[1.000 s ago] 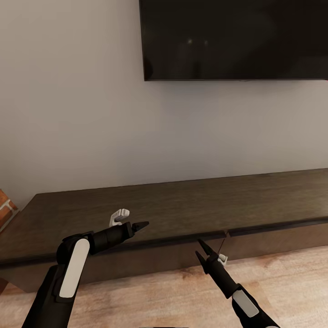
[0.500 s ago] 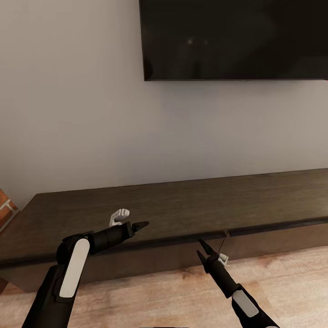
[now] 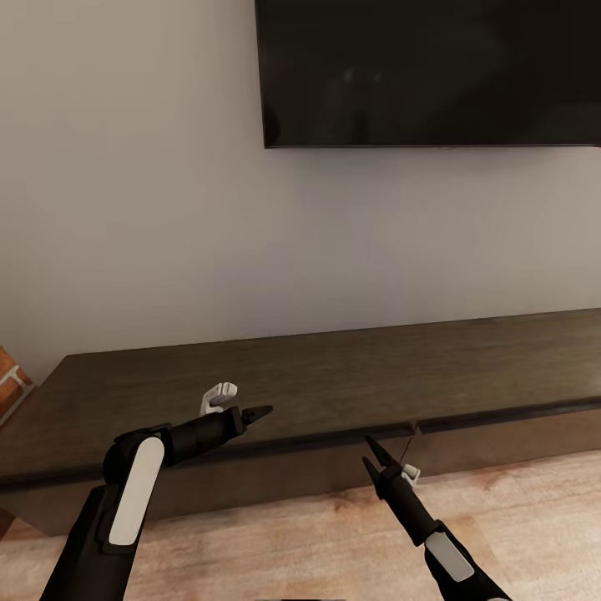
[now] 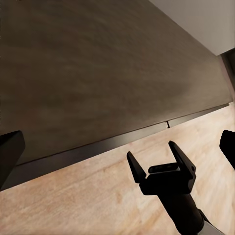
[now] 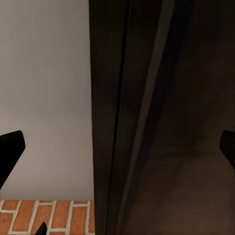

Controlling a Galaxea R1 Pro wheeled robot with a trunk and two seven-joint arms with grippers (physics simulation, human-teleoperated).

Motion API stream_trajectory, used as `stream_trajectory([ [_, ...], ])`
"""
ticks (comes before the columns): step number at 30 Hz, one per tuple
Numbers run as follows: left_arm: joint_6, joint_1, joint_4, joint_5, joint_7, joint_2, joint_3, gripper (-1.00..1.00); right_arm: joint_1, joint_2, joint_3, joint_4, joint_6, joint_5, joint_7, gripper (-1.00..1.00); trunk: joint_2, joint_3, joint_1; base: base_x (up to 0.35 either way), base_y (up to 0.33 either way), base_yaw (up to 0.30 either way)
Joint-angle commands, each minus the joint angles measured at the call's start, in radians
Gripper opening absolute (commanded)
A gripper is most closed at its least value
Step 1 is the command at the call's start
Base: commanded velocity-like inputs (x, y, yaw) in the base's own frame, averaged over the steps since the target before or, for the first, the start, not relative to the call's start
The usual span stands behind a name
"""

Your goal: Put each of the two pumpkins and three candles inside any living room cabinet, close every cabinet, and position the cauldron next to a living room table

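The long, low dark-brown cabinet [image 3: 351, 384] runs along the wall under a television, and its flat fronts look flush. My left gripper [image 3: 257, 411] hovers over the front edge of its top, with its fingers [image 4: 10, 154] spread wide and empty. Just in front of the cabinet's front edge, left of a seam [image 3: 415, 430] between two fronts, my right gripper [image 3: 370, 448] is open and empty; the left wrist view shows this right gripper [image 4: 152, 152] over the floor. The pumpkins, candles, cauldron and table are out of view.
A large black television [image 3: 430, 71] hangs on the grey wall above the cabinet. A strip of red brick [image 3: 10, 376] shows at the cabinet's left end. Wooden floor [image 3: 334, 534] lies between me and the cabinet.
My right gripper has crept very slightly to the right. Nothing else has moved.
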Motion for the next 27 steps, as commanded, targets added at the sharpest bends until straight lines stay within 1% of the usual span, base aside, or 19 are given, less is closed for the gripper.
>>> stream_trajectory([
  [1,0.005,-0.001,0.000,-0.008,-0.010,-0.001,0.003,1.00,0.000,-0.001,0.000,0.001,0.011,-0.008,0.004,1.00,0.000,-0.001,0.000,0.000,0.000,0.000],
  [3,0.005,-0.001,0.000,-0.008,-0.010,-0.001,0.002,1.00,-0.001,-0.002,0.002,0.001,0.014,-0.008,0.006,1.00,-0.001,-0.009,0.001,0.000,0.000,0.000],
  [11,0.005,-0.001,0.000,-0.008,-0.010,-0.001,0.002,1.00,0.000,-0.003,0.004,0.001,0.020,-0.010,0.010,1.00,-0.001,-0.009,0.001,0.000,0.000,0.000],
  [14,0.005,-0.001,0.000,-0.008,-0.010,-0.001,0.002,1.00,0.000,-0.003,0.006,0.001,0.020,-0.009,0.011,1.00,-0.001,-0.020,0.002,0.000,0.000,0.000],
  [18,0.005,-0.001,0.000,-0.008,-0.010,-0.001,0.002,1.00,-0.001,-0.003,0.008,0.001,0.022,-0.008,0.012,1.00,-0.001,-0.020,0.002,0.000,0.000,0.000],
  [21,0.005,-0.001,0.000,-0.008,-0.010,-0.001,0.002,1.00,-0.001,-0.004,0.008,0.001,0.022,-0.008,0.012,1.00,-0.002,-0.032,0.003,0.000,0.000,0.000],
  [27,0.005,-0.001,0.000,-0.008,-0.010,-0.001,0.002,1.00,0.000,-0.004,0.008,0.001,0.023,-0.008,0.012,1.00,-0.002,-0.032,0.003,0.000,0.000,0.000],
])
